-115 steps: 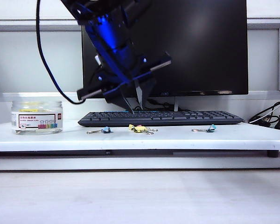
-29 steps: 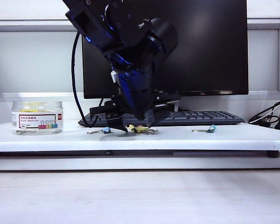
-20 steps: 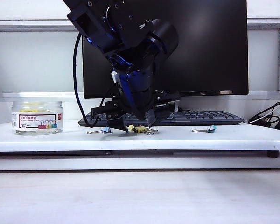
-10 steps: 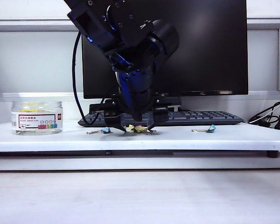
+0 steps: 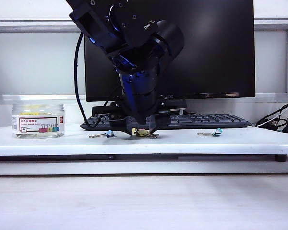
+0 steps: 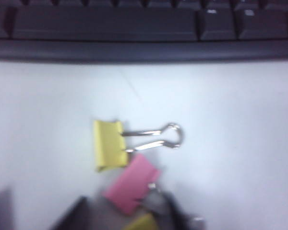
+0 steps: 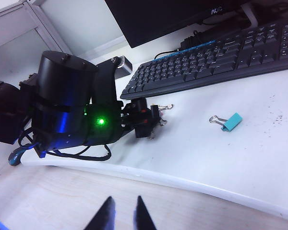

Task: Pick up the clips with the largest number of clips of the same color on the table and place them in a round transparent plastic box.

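The left hand (image 5: 140,130) was down on the table (image 5: 182,141), in front of the keyboard (image 5: 201,120), its fingers straddling the small pile of clips (image 5: 143,132). Whether the jaws had gripped anything yet could not be told. The left wrist view showed one yellow clip (image 6: 109,144) lying flat with its wire handles splayed, a pink clip (image 6: 132,183) touching its near corner, and a second yellow one (image 6: 143,223) partly hidden beneath.

The close should take a yellow body only. With the pink clip so tight against it, the fingers would do best to meet across the yellow clip's folded back and leave the pink one outside the jaws.

The round transparent plastic box (image 5: 37,120) stood well to the left on the same table. The right hand (image 7: 122,213) hung clear of the table, jaws nearly shut and empty.
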You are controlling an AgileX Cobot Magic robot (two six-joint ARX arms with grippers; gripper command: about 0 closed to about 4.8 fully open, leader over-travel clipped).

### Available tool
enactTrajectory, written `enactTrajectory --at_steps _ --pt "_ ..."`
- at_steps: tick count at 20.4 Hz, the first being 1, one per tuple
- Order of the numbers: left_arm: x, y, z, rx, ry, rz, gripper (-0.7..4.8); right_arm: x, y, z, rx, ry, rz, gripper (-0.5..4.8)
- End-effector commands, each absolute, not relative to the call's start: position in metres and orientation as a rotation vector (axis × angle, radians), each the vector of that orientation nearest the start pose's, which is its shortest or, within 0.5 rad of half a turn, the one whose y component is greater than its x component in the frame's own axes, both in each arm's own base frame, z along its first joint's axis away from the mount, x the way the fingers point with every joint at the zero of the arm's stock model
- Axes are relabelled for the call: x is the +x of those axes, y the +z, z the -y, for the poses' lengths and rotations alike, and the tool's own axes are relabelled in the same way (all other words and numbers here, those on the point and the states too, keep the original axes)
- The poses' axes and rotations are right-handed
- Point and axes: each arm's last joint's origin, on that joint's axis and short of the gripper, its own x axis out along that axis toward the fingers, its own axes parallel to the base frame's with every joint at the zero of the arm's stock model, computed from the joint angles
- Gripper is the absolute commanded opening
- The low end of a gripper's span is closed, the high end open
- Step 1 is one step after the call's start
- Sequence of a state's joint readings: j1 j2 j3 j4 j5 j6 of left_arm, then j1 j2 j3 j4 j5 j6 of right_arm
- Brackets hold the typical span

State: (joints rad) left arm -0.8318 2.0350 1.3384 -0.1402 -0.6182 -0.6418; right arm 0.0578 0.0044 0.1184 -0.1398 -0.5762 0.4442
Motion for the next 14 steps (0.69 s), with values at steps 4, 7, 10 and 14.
enactTrajectory --at_steps 4,7,10,14 --pt "0.289 0.135 0.295 0.112 -0.002 -0.829 1.52 0.083 0.193 -0.021 0.43 0.623 -0.142 0.63" --pt "0.292 0.145 0.298 0.116 -0.014 -0.807 1.51 0.083 0.193 -0.021 0.43 0.623 -0.142 0.63" --pt "0.295 0.16 0.301 0.131 -0.025 -0.767 1.51 0.083 0.193 -0.021 0.43 0.623 -0.142 0.63" --pt "0.3 0.181 0.305 0.159 -0.036 -0.717 1.51 0.083 0.193 -0.021 0.43 0.623 -0.142 0.63"
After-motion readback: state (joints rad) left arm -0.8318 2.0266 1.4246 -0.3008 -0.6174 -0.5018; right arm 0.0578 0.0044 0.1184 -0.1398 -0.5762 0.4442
